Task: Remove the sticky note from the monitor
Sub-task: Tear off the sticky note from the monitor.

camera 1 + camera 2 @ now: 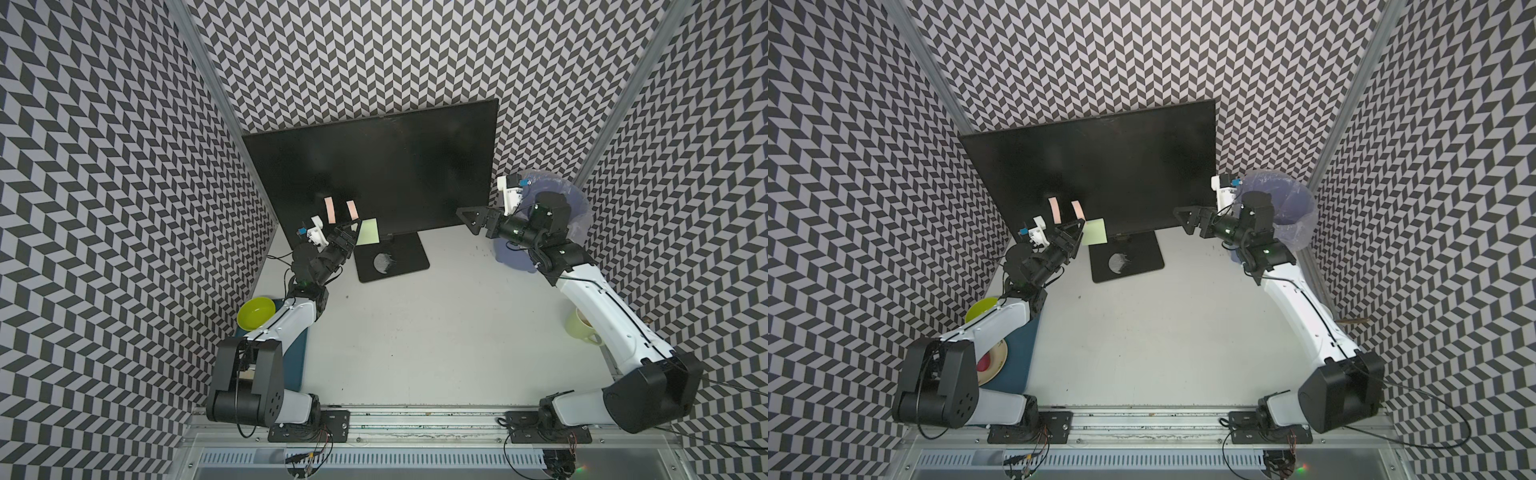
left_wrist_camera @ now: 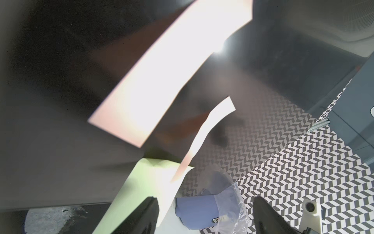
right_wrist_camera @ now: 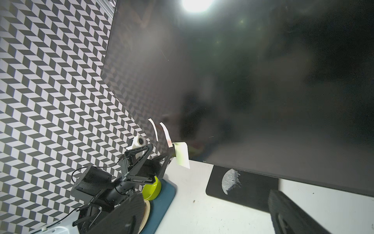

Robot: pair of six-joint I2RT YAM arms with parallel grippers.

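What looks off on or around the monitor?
The outer pink note and the inner pink note curl away from the monitor screen instead of lying flat. The green note hangs past the bottom edge, by the open left gripper. The round grey mark on the base looks ragged, as if partly worn off.

Read your table (image 1: 436,332) as a clock, 12 at the back wall.
- 12: monitor (image 1: 374,166), with its base (image 1: 405,255) on the table before it.
- 11: paper strips (image 1: 331,210), two side by side on the screen. The sticky note (image 1: 368,232) is just right of them at the screen's lower edge, and the left gripper (image 1: 352,231) is just beside it.
- 2: bin (image 1: 582,212), right of the monitor.
- 4: mug (image 1: 582,328), near the right wall.
- 8: tray (image 1: 297,361), holding the bowl (image 1: 255,312) at its far end and the plate (image 1: 996,361) nearer you.
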